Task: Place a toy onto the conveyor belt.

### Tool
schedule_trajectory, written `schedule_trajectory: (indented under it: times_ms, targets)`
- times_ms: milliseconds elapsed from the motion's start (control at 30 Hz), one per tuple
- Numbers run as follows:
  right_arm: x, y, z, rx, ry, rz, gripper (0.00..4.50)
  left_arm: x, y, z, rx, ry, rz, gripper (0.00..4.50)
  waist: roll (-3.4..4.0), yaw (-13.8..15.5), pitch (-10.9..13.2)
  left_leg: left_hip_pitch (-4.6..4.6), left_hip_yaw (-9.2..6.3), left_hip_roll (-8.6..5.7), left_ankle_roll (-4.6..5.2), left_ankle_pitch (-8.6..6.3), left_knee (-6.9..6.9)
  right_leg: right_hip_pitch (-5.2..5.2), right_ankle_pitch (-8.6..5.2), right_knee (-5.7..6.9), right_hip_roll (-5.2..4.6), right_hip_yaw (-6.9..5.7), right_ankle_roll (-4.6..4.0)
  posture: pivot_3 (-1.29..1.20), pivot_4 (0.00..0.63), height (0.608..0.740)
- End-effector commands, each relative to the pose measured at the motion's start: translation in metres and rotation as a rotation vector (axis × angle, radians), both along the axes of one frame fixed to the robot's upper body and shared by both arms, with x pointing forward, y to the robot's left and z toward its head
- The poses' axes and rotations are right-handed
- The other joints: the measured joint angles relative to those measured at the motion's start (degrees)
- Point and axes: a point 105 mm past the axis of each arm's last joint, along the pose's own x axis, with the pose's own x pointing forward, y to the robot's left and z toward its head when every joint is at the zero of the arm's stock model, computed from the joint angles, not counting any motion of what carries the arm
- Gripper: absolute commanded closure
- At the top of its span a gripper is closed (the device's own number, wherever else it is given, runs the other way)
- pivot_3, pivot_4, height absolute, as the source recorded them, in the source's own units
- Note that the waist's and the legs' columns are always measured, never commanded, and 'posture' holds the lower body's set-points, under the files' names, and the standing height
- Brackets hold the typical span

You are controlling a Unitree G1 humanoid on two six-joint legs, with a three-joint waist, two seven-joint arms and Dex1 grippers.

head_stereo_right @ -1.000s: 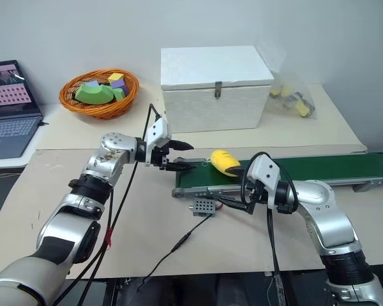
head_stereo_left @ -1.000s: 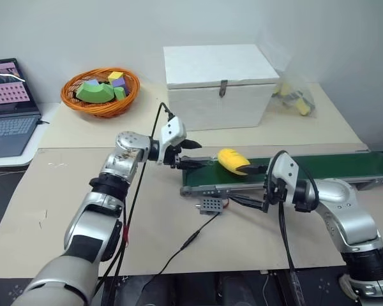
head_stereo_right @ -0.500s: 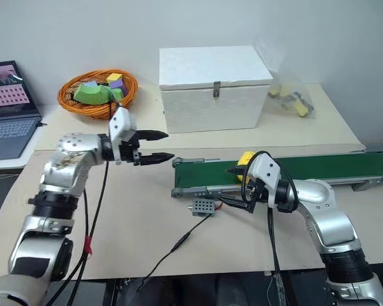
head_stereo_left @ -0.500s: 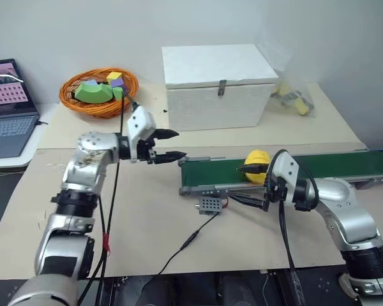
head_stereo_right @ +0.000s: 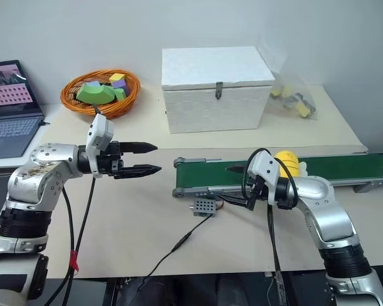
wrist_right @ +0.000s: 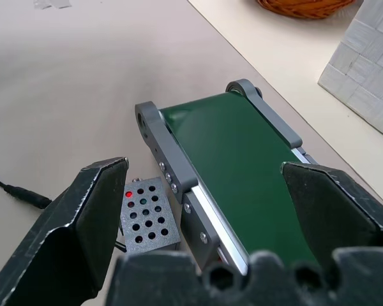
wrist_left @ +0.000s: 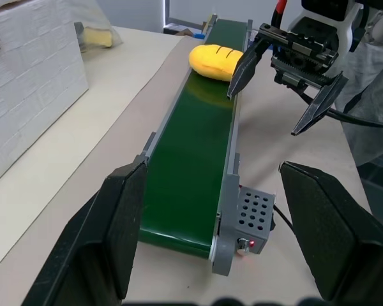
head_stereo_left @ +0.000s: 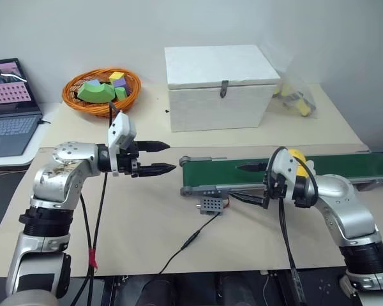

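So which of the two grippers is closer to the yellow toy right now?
The right gripper, open beside the conveyor belt where the toy lies; the left gripper hangs off its end.

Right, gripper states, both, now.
Left gripper: open, empty.
Right gripper: open, empty; toy lies on the belt.

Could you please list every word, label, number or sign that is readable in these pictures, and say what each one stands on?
No text can be read anywhere.
Laptop screen: pink rows of content, too small and blurred to read.
Control box: a lit red light, no lettering.
White box, conveyor belt and toy: no markings visible.
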Motion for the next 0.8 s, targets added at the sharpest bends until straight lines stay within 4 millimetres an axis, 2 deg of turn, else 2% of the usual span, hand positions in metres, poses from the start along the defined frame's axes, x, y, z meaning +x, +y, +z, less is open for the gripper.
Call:
schedule_trajectory:
  times_ms: [33, 300, 500, 800]
  targets:
    - [-0.004, 0.003, 0.010, 0.015, -0.030, 0.034, 0.00, -0.005, 0.002, 0.009, -0.002, -0.034, -0.012, 0.99, 0.00, 0.0, 0.0, 0.00, 0.00, 0.00, 0.00, 0.00, 0.00, 0.00, 0.00, 0.00, 0.00, 0.00, 0.00, 0.00, 0.150, 0.740]
    - [-0.014, -0.004, 0.000, -0.007, 0.029, 0.057, 0.00, -0.007, 0.011, 0.000, 0.018, -0.015, 0.013, 0.99, 0.01, 0.0, 0.0, 0.00, 0.01, -0.01, 0.00, 0.00, -0.01, 0.00, 0.00, 0.00, -0.01, 0.01, 0.00, 0.00, 0.150, 0.740]
    - [-0.030, -0.014, -0.013, -0.031, 0.123, 0.082, 0.00, -0.014, 0.017, -0.005, 0.003, -0.002, 0.053, 0.99, 0.01, 0.1, 0.0, -0.02, 0.00, 0.03, 0.01, -0.01, -0.02, 0.00, 0.00, -0.01, 0.00, 0.01, 0.00, 0.00, 0.150, 0.740]
    - [-0.031, -0.017, -0.014, -0.021, 0.139, 0.072, 0.00, -0.026, 0.016, -0.014, -0.008, 0.023, 0.052, 0.99, 0.01, 0.1, 0.0, 0.21, 0.18, 0.08, 0.00, -0.01, -0.02, 0.03, 0.00, -0.08, 0.01, 0.23, 0.00, 0.00, 0.150, 0.740]
